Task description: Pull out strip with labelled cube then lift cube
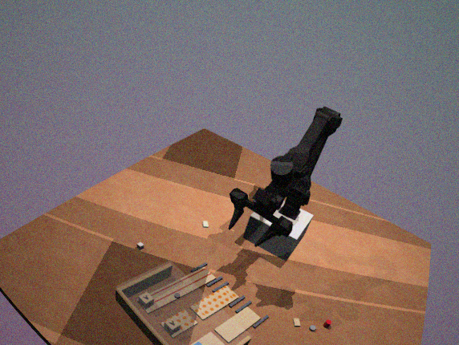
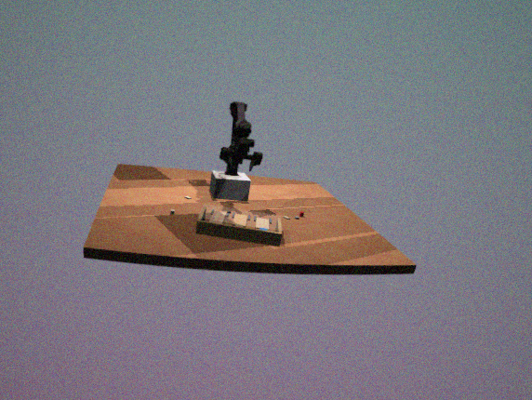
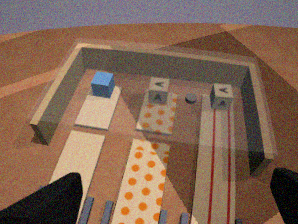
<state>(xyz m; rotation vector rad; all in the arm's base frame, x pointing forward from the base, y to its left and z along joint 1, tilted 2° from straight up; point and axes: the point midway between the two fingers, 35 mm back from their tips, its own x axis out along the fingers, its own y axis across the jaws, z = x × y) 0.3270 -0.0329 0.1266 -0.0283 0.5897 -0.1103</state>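
Observation:
My gripper (image 1: 243, 237) (image 3: 179, 182) is open and empty, above the table near the arm's base, short of the strips. A strip with red lines (image 1: 197, 281) (image 3: 221, 165) is in one piece; a grey cube labelled A (image 1: 146, 299) (image 3: 222, 96) stands on its far end. The orange-dotted strip has a near piece (image 1: 217, 302) (image 3: 145, 186) and a far piece (image 1: 183, 319) (image 3: 152, 120) with a gap between; another A cube (image 1: 172, 326) (image 3: 159, 91) stands on the far piece. The plain strip (image 1: 237, 325) (image 3: 77, 156) is also split, with a blue cube (image 3: 103, 84) on its far piece.
A walled frame (image 2: 239, 233) (image 3: 165, 56) surrounds the strips' far ends, under a see-through cover. Dark guide bars (image 1: 237, 301) (image 3: 106, 212) flank the near ends. A grey disc (image 1: 176, 295) (image 3: 191, 98) lies by the red-lined strip. A white cube (image 1: 140, 245) and red piece (image 1: 328, 323) stand outside.

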